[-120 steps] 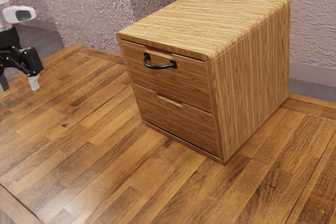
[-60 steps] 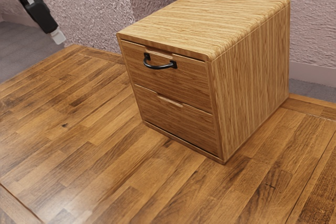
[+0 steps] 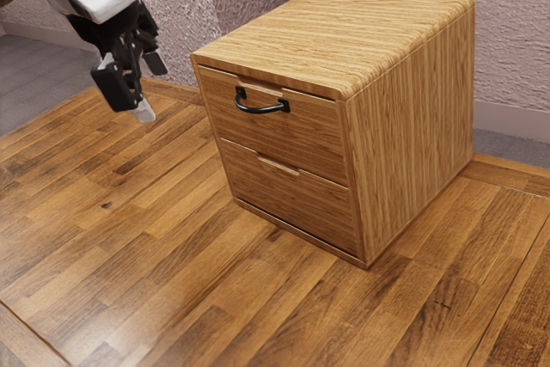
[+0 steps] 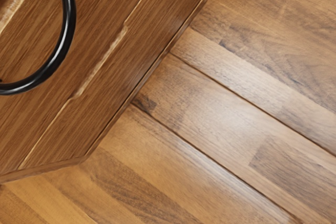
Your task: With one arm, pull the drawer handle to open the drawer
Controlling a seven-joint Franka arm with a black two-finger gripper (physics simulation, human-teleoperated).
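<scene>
Our pincer (image 3: 148, 86) hangs above the worktop (image 3: 129, 238), fingers spread wide and gripping nothing. Beyond it, toward the exterior view's right and well apart from the fingertips, is the black handle (image 3: 260, 107) on the top drawer (image 3: 292, 131), which lies flush in the cabinet (image 3: 404, 126).

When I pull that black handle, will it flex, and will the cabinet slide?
The black handle looks like a thin rigid bar, so probably no flex. The cabinet stands on a smooth table, so it might slide.

Bright even light, faint shadow under cabinet (image 3: 344, 32), sheen on planks (image 3: 129, 298)
</scene>
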